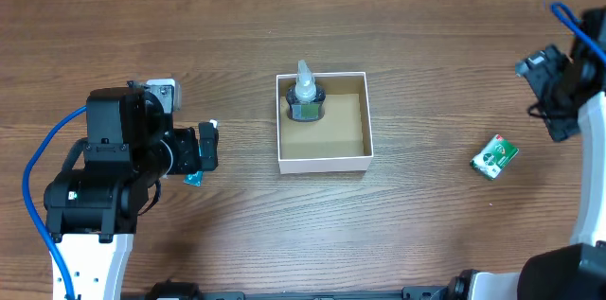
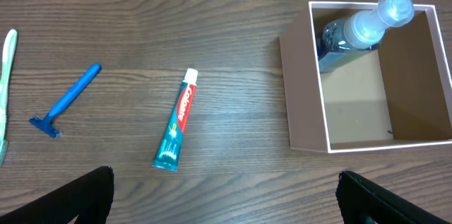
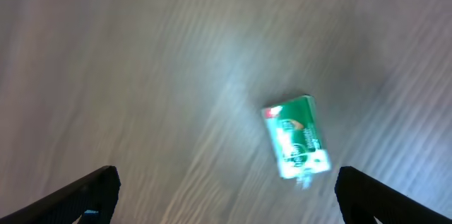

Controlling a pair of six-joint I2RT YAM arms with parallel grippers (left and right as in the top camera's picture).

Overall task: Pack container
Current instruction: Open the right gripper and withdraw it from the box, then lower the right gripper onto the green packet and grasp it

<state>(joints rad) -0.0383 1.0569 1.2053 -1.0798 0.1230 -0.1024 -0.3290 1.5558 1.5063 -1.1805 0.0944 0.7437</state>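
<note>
the container point(image 1: 336, 139) sits open near the middle of the wooden table point(image 1: 426, 26), white on its outer walls and rim, plain brown inside. a small dark bottle point(image 1: 306, 101) with a clear nozzle stands inside the container, in the corner on my left side and farthest from my bases; the remaining floor of the container is bare. my left gripper point(image 1: 204, 148) hangs well to the left of the container, and my left wrist view shows its two dark fingers point(image 2: 81, 196) spread wide apart with nothing between them. under it, left of the container and apart from it, a teal and white toothpaste tube point(image 2: 176, 120) lies flat on the wood, its white cap end pointing away from me. farther left of the container than the tube lies a blue razor point(image 2: 67, 102), and beyond that a pale handle point(image 2: 6, 90) cut by the frame edge, too little of it showing to name. my right gripper point(image 3: 226, 174) is well to the right of the container, its fingers also set wide apart and empty. a small green and white packet point(image 1: 495, 157) lies on the table right of the container, well apart from it; my right wrist view of it is blurred.
</note>
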